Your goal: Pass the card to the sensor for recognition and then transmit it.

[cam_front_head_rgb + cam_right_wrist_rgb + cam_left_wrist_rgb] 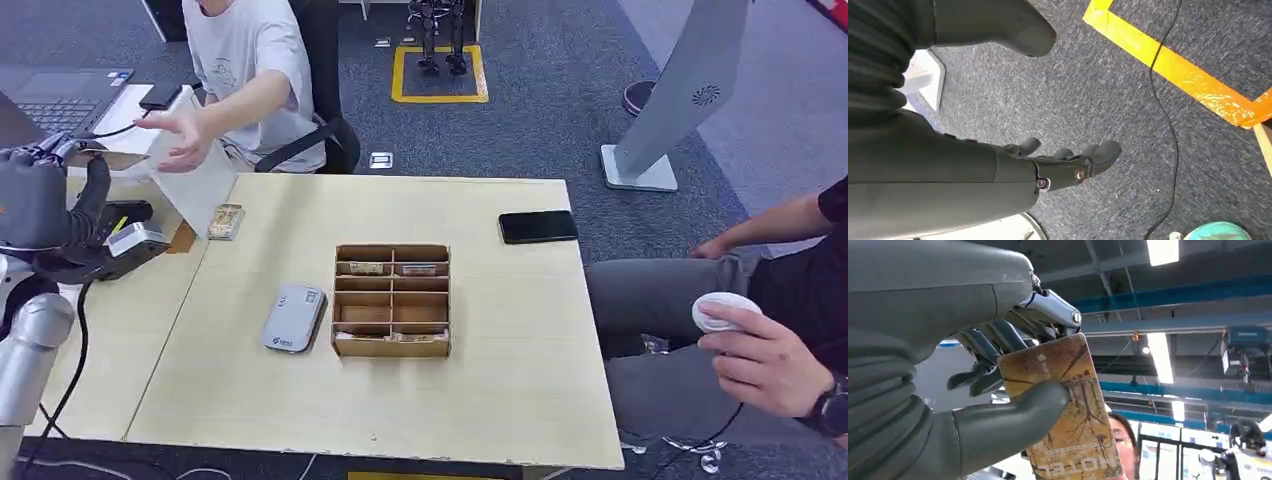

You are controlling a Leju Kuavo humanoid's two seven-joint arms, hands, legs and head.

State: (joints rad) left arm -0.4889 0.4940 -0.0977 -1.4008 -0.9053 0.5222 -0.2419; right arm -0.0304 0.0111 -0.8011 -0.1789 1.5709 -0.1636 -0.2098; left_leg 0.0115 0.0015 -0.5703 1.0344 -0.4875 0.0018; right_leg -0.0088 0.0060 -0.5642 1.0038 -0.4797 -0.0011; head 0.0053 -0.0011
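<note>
Card grip: left robot hand pinches the card, thumb pressed on one face and darker fingers behind the other, so the card stands out past the hand along its long axis.
Left arm pose: raised at the table's left edge in the head view, left robot hand held high with the card edge at its top (wrist camera looks up at ceiling lights, so the palm seems turned upward).
Right robot hand: hangs over the carpet, holds nothing, fingers loosely curled; far from the work.
Reader: grey sensor pad lies flat on the table just beside the wooden compartment box, down and to the right of the left robot hand, well apart from it.
Receiving person: a person's outstretched hand reaches toward the card, near the left robot hand and beyond it.
Key relation: the card sits close to that person's hand, well away from the sensor pad; the left arm is plainly the nearer one.
Judgement: this looks like the hand-over stage.
</note>
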